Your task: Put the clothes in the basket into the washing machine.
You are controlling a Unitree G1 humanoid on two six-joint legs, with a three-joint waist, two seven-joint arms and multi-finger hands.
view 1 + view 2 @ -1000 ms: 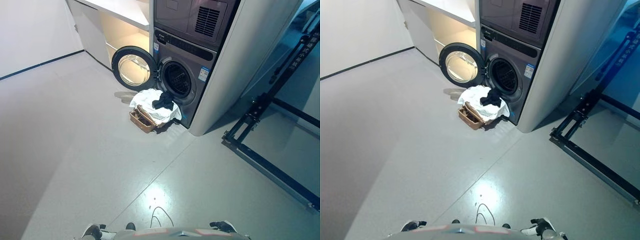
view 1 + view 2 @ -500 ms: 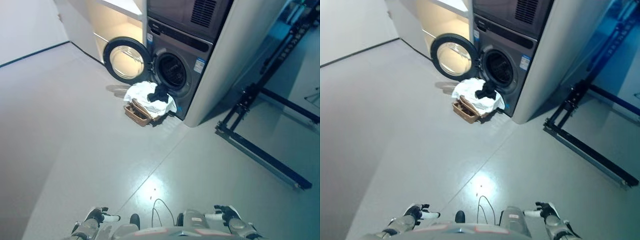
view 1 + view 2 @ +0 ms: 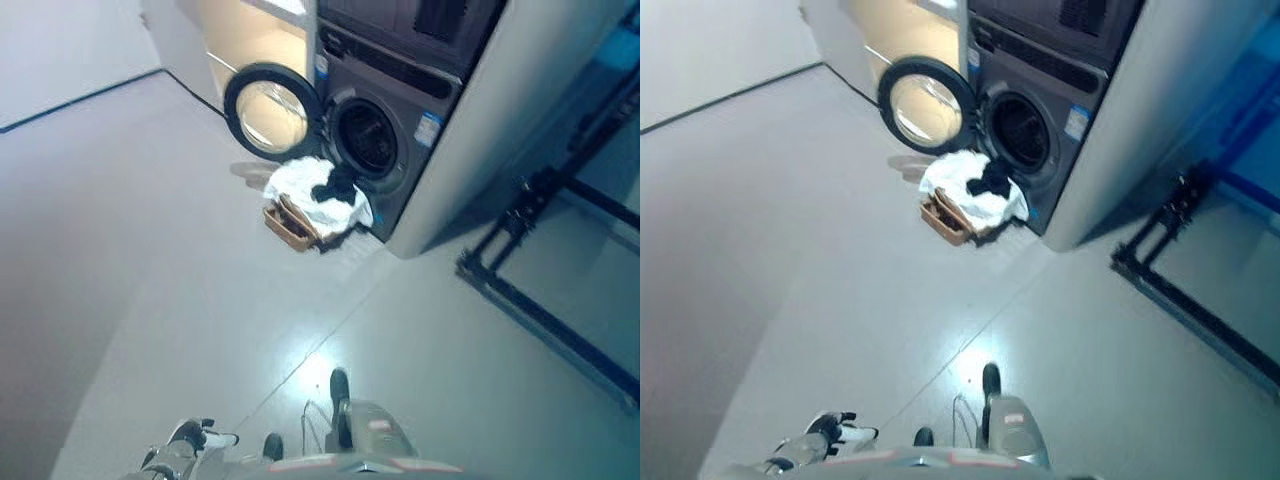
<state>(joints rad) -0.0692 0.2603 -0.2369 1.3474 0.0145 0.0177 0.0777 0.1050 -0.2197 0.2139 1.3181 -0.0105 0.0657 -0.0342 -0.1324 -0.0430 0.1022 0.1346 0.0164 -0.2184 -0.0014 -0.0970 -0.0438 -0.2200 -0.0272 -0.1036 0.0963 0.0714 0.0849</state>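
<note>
Left eye view
clothes (image 3: 318,197): white and black heap atop the basket (image 3: 290,227), just before the washing machine (image 3: 385,140); likely soft, light, floppy; best pinched at the top folds.
left robot hand (image 3: 193,437): far from the washing machine; fingers relaxed, empty.

Right eye view
drum inside: dark, unreadable.
right robot hand: out of sight.
</note>
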